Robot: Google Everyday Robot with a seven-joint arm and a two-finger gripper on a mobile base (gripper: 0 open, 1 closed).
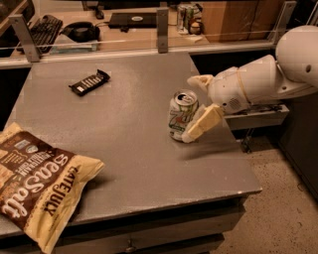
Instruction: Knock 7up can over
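Observation:
The 7up can [179,116], white-silver with green lettering and a pull-tab top, stands upright on the right part of the grey table [124,149]. My gripper [191,108] reaches in from the right on a white arm. It is open. One cream finger [203,124] lies against the can's right side near its base. The other finger [198,80] sits just above and behind the can's top. The can is between the fingertips, not clamped.
A dark candy bar wrapper [89,82] lies at the back left of the table. A large chip bag [37,186] lies at the front left corner. Distant cans [186,15] stand on a back desk behind a rail. The table's right edge is close to the can.

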